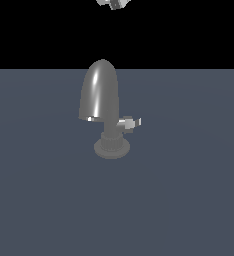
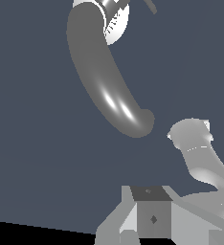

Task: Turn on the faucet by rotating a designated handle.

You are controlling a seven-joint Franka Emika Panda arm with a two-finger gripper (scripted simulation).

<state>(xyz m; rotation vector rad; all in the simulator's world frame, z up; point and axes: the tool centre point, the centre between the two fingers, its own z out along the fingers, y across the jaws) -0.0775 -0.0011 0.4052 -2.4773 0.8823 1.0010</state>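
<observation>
- High above the faucet (image 1: pixel 100 95), at the very top edge of the exterior view, only a small pale part of the gripper (image 1: pixel 114 4) shows; it sits well apart from everything on the dark floor (image 1: pixel 189 200)
- Whether the jaws are spread or pressed together I cannot tell: the exterior view cuts them off, and the wrist view shows only grey housing blocks near its edge, with nothing between them that reads as a grasped thing
- Standing on its round flanged base near the middle of the scene, the faucet rises into a tall bullet-shaped spout; the wrist view sees the spout (image 2: pixel 109 86) as a long curved dark tube
- Projecting sideways from the neck toward the exterior view's right is the handle (image 1: pixel 130 122), a short stub ending in a pale bar, its long axis roughly level
- Judged from this, the handle lies below the gripper and slightly to the exterior view's right, so the coming move is mostly a long descent, clearing the spout, to arrive beside the bar
</observation>
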